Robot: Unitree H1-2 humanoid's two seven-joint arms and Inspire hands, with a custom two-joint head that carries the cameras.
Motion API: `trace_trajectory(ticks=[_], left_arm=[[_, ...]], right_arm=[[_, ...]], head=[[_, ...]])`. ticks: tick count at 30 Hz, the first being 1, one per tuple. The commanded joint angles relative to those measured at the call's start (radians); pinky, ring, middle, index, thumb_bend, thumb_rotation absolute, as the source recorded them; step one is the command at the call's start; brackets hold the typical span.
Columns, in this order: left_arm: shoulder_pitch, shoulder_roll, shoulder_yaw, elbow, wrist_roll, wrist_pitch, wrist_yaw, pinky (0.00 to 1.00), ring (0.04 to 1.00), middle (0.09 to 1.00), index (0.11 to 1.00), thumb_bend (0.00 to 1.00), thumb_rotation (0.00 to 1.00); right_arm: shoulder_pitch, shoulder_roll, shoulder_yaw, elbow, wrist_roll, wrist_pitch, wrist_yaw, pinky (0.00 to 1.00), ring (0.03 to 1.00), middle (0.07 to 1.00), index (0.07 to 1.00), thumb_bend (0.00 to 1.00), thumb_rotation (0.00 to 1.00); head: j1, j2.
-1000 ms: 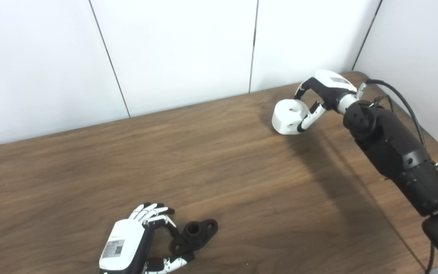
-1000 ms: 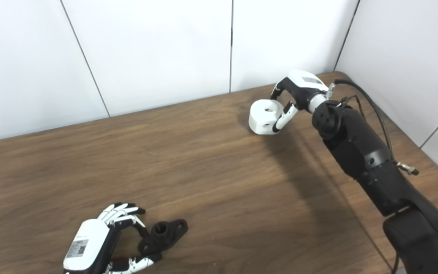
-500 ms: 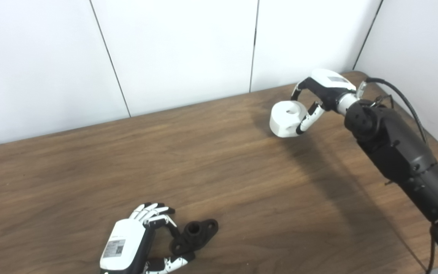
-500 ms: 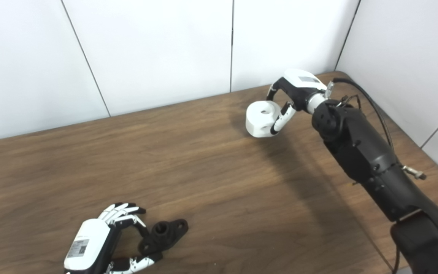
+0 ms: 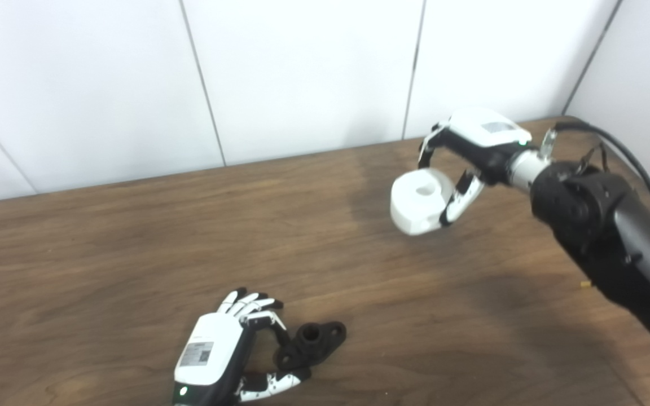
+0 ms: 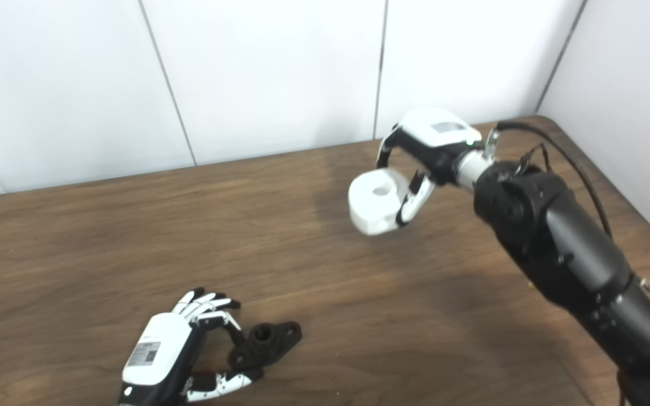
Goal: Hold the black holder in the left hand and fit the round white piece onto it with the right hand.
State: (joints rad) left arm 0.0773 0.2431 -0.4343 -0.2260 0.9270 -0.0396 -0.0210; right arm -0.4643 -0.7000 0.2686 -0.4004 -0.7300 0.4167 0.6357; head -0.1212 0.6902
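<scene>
Camera has panned between the earlier views and now, so the whole scene sits shifted; allowing for that, the right hand [image 5: 471, 152] has carried the round white piece [image 5: 418, 201] away from the desk's far right corner, toward the middle, and it now looks lifted clear of the desk [image 5: 133, 237], its shadow lying apart from it. Judgement: pickup done, transfer toward the holder under way. Right fingers [image 5: 460, 197] closed on the piece, thumb on the near side, others curled over the far rim; central hole faces up. The black holder [image 5: 312, 344] has stayed put near the desk's near edge, flat on the wood. Left hand [image 5: 218, 355] likewise unchanged: fingers curled round the holder's left end, touching it, holder not raised. Piece and holder well apart; fitting not yet begun.
</scene>
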Motion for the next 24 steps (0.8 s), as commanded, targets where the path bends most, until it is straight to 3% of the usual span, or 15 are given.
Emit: trace_trajectory(ticks=[1,11,24], left_arm=[[0.01,-0.002,-0.028,0.017,0.049,0.024,-0.065,0.97,0.861,0.793,0.488,0.52,0.05],[-0.003,-0.014,-0.037,0.018,0.04,0.036,-0.058,0.98,0.863,0.792,0.487,0.52,0.05],[-0.018,-0.023,-0.044,0.014,0.038,0.048,-0.063,0.98,0.862,0.79,0.487,0.52,0.05]], right_arm=[[-0.026,-0.004,-0.008,-0.062,-0.021,-0.03,0.003,0.98,0.927,0.794,0.486,0.52,0.14],[-0.013,0.081,0.028,-0.187,-0.054,-0.059,0.082,0.97,0.924,0.798,0.485,0.52,0.14],[-0.009,0.176,0.047,-0.262,-0.074,-0.095,0.173,0.98,0.908,0.791,0.484,0.52,0.15]], head=[[0.007,0.009],[0.026,0.055],[0.032,0.102]])
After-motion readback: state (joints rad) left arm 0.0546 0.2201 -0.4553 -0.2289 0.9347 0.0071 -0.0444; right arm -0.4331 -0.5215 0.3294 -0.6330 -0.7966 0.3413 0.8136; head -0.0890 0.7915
